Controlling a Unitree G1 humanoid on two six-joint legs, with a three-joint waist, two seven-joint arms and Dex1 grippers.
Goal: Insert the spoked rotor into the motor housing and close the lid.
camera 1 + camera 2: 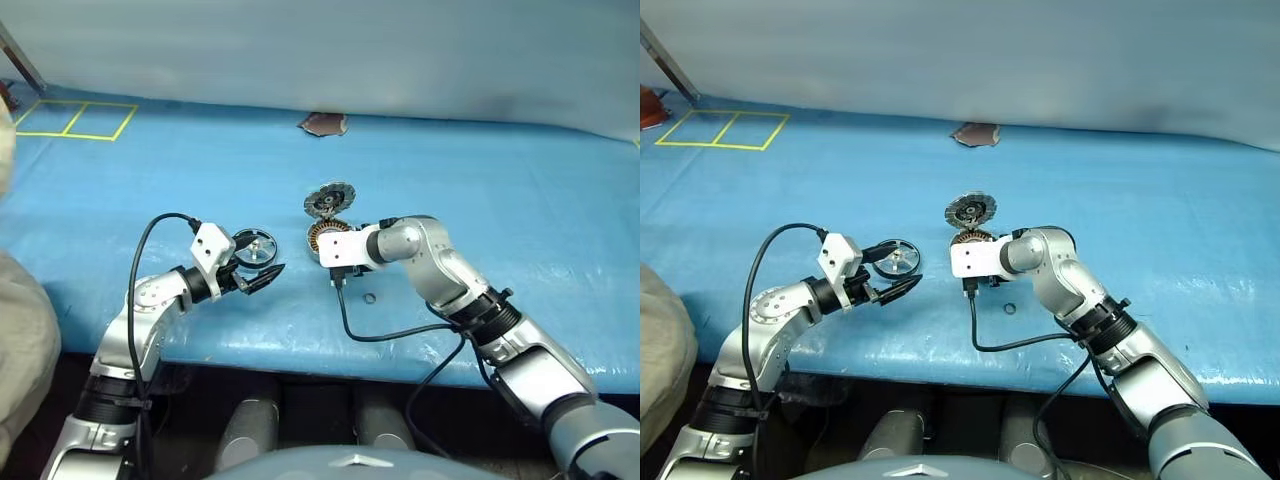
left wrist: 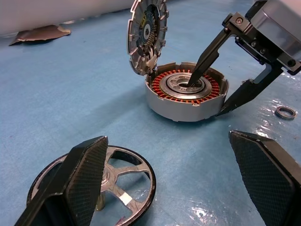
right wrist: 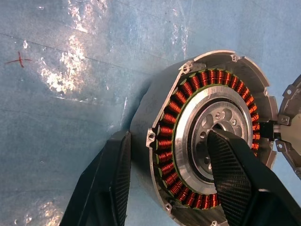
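The left gripper (image 1: 262, 270) hovers low over the blue-covered table (image 1: 520, 200), not far from its near edge and left of the middle, with its two black fingers (image 2: 82, 174) spread wide apart and holding nothing. The spoked rotor (image 1: 255, 248) lies flat on the cover just beside those fingers, on their far side; in the left wrist view one finger stands in front of its rim, though contact cannot be made out.

To the right, near the middle of the table, sits the motor housing (image 1: 324, 238), open side up, its ring of copper windings showing around the silver hub. The lid (image 1: 329, 200) stands upright from the housing's far rim, patterned inner face toward the robot.

The right gripper (image 3: 167, 176) straddles the housing's wall: one finger (image 3: 230, 174) reaches down into the centre hub, the other (image 3: 110, 181) sits outside against the outer wall, partly closed on it.

A small dark ring (image 1: 369, 298) lies loose on the cover nearer the near edge, just right of the housing.
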